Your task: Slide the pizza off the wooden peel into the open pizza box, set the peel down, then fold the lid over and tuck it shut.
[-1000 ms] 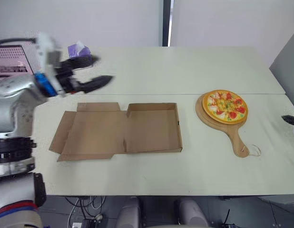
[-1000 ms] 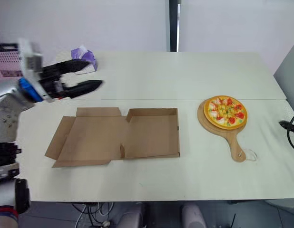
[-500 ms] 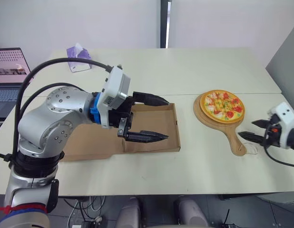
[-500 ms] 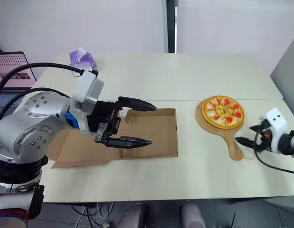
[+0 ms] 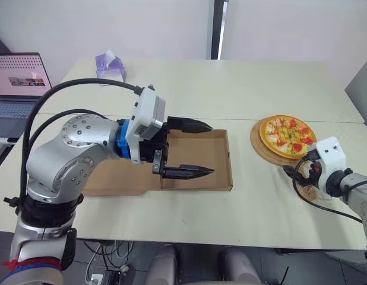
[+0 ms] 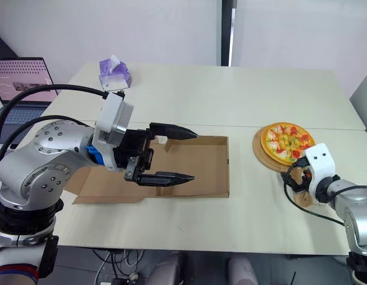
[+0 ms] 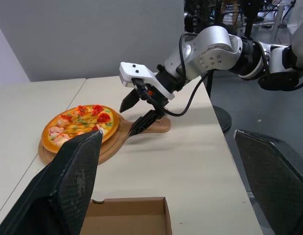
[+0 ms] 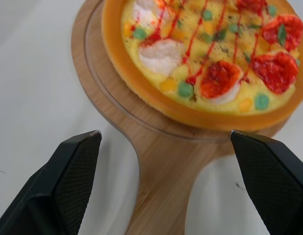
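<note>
A pizza (image 5: 287, 132) with red and green toppings lies on the round wooden peel (image 5: 260, 148) at the right of the table. My right gripper (image 5: 299, 172) is open, its two fingers (image 8: 75, 171) standing on either side of the peel's handle (image 8: 161, 191), just in front of the pizza (image 8: 210, 58). The open cardboard pizza box (image 5: 201, 155) lies in the middle, its lid (image 5: 106, 181) flat to the left and mostly hidden by my left arm. My left gripper (image 5: 211, 148) hovers open over the box tray with nothing held, pointing towards the peel.
A laptop (image 5: 20, 80) stands at the far left and a purple tissue pack (image 5: 110, 65) at the back left. Bare table lies between the box and the peel (image 7: 156, 125). The table's right edge runs close to the right arm.
My left arm swung from the far left to above the box tray and has stayed there. My right gripper came in from the right and now straddles the peel handle. The camera shifted.
</note>
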`<state>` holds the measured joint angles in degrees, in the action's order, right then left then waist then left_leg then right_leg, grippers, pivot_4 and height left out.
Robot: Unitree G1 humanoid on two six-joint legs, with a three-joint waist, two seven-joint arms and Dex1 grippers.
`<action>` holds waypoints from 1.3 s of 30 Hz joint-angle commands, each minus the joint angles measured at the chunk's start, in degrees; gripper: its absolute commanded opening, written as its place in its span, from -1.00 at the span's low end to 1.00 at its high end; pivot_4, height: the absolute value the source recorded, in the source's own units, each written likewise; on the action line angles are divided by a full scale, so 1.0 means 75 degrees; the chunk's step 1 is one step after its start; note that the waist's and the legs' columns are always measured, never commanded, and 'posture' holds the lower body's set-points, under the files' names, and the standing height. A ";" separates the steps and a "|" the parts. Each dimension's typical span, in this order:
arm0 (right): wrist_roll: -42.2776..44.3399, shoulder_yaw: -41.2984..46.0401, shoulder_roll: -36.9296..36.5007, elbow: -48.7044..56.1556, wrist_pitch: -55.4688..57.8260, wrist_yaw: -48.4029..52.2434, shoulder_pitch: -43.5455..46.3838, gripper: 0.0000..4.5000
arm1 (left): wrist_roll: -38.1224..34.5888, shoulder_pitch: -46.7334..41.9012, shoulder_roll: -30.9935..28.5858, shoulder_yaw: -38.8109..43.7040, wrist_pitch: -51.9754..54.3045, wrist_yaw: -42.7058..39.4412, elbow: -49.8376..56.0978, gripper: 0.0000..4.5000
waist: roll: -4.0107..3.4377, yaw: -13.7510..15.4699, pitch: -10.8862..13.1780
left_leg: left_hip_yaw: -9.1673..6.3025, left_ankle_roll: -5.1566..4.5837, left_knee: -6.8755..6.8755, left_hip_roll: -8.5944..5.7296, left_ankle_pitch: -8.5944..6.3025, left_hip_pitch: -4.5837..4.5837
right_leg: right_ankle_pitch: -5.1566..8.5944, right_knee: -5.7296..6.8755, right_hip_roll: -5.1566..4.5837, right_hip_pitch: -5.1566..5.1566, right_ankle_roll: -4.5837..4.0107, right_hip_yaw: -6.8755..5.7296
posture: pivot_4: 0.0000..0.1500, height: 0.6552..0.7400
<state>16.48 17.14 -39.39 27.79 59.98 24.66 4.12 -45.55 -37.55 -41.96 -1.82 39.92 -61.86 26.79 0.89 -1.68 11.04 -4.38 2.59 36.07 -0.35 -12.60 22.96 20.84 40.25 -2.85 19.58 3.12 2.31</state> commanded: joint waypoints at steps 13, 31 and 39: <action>-0.0129 0.0215 0.0798 -0.0661 -0.0812 -0.0411 -0.0491 1.00 | -0.0037 -0.0225 0.0064 0.0032 -0.0178 -0.0094 -0.0010 0.99 | 0.0001 -0.0023 -0.0001 | 0.0003 -0.0002 -0.0003 -0.0001 -0.0001 -0.0003 | -0.0001 -0.0014 0.0003 -0.0007 0.0000 -0.0001 | 1.00 1.00; -0.0176 -0.0022 0.1444 -0.1122 -0.1632 -0.0779 -0.0478 -0.28 | -0.0010 -0.0261 -0.0019 0.0136 -0.0148 -0.0114 -0.0061 1.00 | 0.0047 -0.0028 -0.0028 | -0.0010 -0.0002 -0.0003 0.0005 -0.0001 -0.0014 | -0.0023 -0.0040 0.0033 -0.0026 -0.0008 0.0000 | 1.00 1.00; -0.0148 0.0001 0.1427 -0.1081 -0.2327 -0.0665 0.0293 -0.28 | 0.0071 -0.0322 -0.0015 0.0294 -0.0136 -0.0026 -0.0405 1.00 | 0.0055 -0.0084 -0.0028 | -0.0012 -0.0002 -0.0004 0.0005 -0.0001 -0.0013 | -0.0034 -0.0044 0.0048 -0.0016 -0.0013 0.0013 | 1.00 1.00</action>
<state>15.17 16.61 -27.32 18.05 46.45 18.83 3.29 -44.90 -38.66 -41.51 -1.75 39.46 -62.33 23.81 1.30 -2.31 10.83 -4.46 2.58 36.04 -0.31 -12.61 22.87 20.57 39.92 -2.48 19.51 3.02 2.45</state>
